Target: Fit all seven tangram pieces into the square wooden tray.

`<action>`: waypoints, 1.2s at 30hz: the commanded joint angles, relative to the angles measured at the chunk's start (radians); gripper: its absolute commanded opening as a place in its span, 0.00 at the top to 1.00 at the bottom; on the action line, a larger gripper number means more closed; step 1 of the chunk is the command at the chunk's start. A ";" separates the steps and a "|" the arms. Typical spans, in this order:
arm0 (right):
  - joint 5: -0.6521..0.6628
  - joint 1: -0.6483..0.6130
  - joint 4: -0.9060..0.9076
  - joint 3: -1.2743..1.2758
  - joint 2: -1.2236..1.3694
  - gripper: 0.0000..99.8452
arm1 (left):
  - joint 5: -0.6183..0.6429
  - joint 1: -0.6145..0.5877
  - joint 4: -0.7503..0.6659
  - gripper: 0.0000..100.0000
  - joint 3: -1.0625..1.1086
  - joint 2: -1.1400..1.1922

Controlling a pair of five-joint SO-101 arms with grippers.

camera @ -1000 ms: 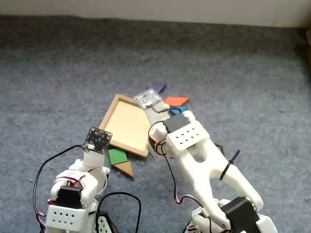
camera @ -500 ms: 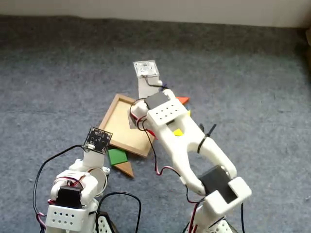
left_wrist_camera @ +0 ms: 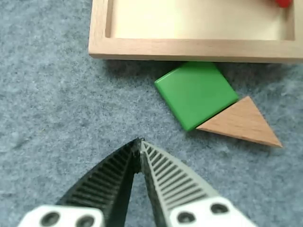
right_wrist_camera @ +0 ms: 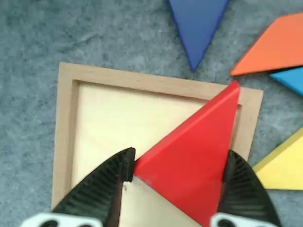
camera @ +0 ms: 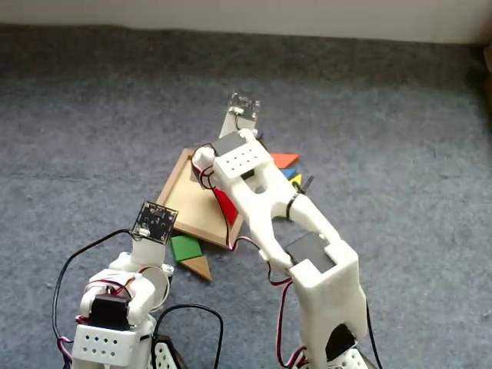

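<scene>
A grey carpeted counter [camera: 384,115] is edged by a pale wall [camera: 307,15]. A red triangle [right_wrist_camera: 199,142] is gripped in the right hand [right_wrist_camera: 180,163], the wooden tray [right_wrist_camera: 66,132] beneath it; the left hand [left_wrist_camera: 139,144] is closed.

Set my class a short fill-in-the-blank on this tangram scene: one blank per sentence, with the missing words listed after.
1. The right gripper holds a triangle whose colour is ____.
2. The square lying against the outer rim of the wooden tray is ____.
3. The left gripper hangs over the carpet with its fingers ____.

Missing words: red; green; shut.
</scene>
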 commanded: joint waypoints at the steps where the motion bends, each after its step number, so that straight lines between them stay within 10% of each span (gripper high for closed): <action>1: -0.014 -0.015 -0.007 -0.061 -0.019 0.79 | -0.008 -0.013 0.006 0.99 0.021 -0.030; 22: -0.011 -0.007 0.266 -0.177 -0.016 0.54 | -0.008 -0.013 0.006 0.99 0.021 -0.030; 36: 0.474 0.019 0.179 -0.302 -0.013 0.92 | -0.008 -0.013 0.006 0.99 0.021 -0.030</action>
